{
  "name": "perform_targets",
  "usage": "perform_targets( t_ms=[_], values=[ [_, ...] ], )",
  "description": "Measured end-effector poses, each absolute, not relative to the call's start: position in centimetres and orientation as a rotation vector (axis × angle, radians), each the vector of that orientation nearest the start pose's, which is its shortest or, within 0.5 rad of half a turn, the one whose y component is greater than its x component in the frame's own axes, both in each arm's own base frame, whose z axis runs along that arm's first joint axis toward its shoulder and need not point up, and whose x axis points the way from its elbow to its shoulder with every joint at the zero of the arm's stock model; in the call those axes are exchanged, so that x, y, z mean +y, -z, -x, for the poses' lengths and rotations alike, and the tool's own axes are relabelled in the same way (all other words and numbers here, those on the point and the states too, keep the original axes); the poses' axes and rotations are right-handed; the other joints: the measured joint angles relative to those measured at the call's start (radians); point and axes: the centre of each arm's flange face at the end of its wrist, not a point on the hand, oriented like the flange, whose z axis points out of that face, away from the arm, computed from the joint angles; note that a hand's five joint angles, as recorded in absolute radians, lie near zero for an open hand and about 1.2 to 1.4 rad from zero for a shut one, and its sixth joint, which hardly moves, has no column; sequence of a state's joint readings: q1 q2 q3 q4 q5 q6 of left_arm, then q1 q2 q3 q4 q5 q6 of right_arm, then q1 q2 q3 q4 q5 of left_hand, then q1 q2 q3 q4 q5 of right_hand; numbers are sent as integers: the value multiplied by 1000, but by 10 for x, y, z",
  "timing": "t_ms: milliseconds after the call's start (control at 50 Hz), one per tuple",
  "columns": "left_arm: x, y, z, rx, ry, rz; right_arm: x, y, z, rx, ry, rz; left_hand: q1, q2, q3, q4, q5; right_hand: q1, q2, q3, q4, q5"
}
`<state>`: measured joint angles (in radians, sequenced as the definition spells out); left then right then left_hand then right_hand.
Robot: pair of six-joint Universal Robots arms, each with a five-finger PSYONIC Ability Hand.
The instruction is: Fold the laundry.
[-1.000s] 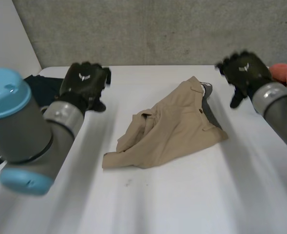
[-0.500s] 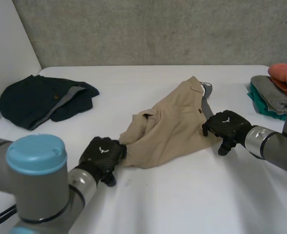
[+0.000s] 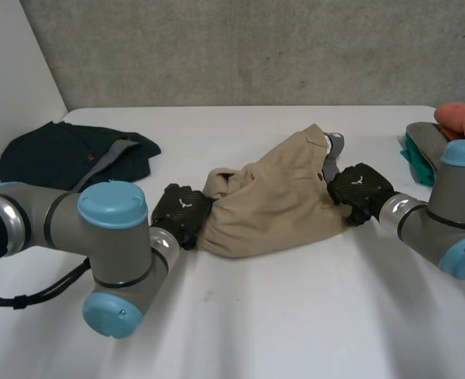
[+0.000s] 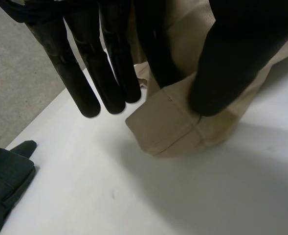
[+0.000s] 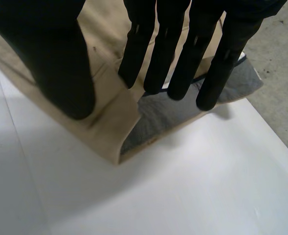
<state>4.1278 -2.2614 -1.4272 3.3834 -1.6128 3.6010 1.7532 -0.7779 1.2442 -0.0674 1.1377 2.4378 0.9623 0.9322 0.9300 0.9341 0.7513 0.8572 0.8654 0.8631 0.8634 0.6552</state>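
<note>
Two opposite edges of tan garment [image 3: 279,197] pinched by left hand [image 3: 181,215], right hand [image 3: 358,188]; dark cloth [image 3: 50,158] well apart

Soft, even light falls from above on the white table [image 3: 295,316], bright and pale against the duller, mottled grey wall [image 3: 256,47] behind it. The tan garment [image 3: 271,205] throws only a faint, soft-edged shade along its near edge in the head view — in both wrist views a broader grey shade spreads over the table just beside its hem. The dark garment [image 3: 50,158] is so deep in tone that its folds barely show.
</note>
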Motion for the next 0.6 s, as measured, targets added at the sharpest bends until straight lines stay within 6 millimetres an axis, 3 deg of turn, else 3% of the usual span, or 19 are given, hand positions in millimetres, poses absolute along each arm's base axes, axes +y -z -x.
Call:
perform_targets(
  t_ms=[80,140,220,300,360,460,500,600],
  values=[
    [-266,-123,327,2231,1900,-1236,-368,-115,-246,2089,1744,1415,165,236,227,236,209,202,291,288,293,282],
    [-267,-133,328,2216,1929,-1221,-367,-121,-248,2077,1761,1415,165,260,249,261,215,208,301,317,327,304],
    [-265,-172,327,2153,2043,-1167,-366,-147,-247,2047,1829,1409,165,261,255,261,215,208,301,319,330,308],
    [-258,-223,323,2062,2183,-1104,-360,-192,-244,2001,1937,1392,165,260,255,261,215,218,301,319,330,308],
    [-245,-275,315,1964,2311,-1044,-349,-246,-238,1958,2061,1359,166,261,255,261,215,219,301,319,330,308],
    [-224,-333,302,1865,2427,-986,-321,-329,-223,1902,2272,1291,170,261,256,263,228,219,301,319,332,308],
    [-216,-350,297,1850,2445,-979,-306,-359,-214,1891,2349,1259,170,262,256,265,231,219,301,319,332,311],
    [-208,-362,290,1884,2419,-989,-287,-385,-203,1907,2405,1223,170,263,257,265,232,219,301,319,333,320]
  ],
)
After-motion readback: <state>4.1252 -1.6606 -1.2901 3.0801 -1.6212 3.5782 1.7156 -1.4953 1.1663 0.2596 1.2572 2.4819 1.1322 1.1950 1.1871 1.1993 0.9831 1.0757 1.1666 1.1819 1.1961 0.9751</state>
